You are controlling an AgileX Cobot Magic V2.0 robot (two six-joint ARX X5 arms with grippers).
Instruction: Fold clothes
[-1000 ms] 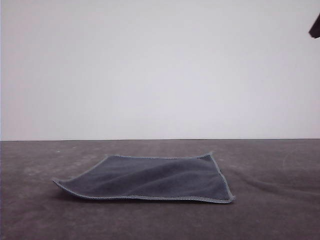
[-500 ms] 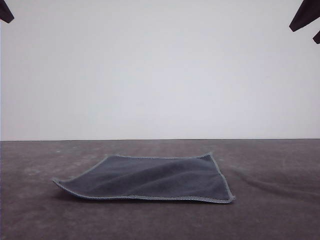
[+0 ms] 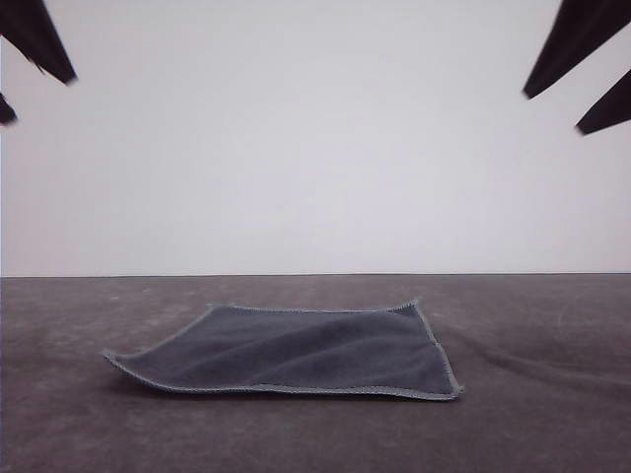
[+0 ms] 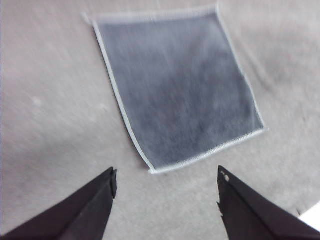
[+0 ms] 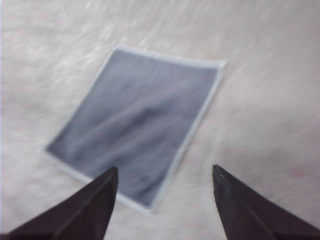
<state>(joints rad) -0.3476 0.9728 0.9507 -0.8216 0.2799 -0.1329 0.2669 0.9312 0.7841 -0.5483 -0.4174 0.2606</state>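
The clothes (image 3: 296, 355) are one dark grey square cloth with a light stitched edge, spread almost flat on the table, its left corner slightly raised. The cloth (image 4: 180, 90) also appears in the left wrist view, and blurred as the cloth (image 5: 137, 122) in the right wrist view. My left gripper (image 3: 25, 84) hangs high at the upper left, open and empty, far above the cloth. My right gripper (image 3: 577, 94) hangs high at the upper right, also open and empty. Open fingertips frame the cloth in the wrist views.
The dark brown table (image 3: 532, 414) stretches around the cloth on every side. A plain white wall (image 3: 315, 148) rises behind it.
Both grippers have come down and inward into the front view's upper corners. The cloth has not moved.
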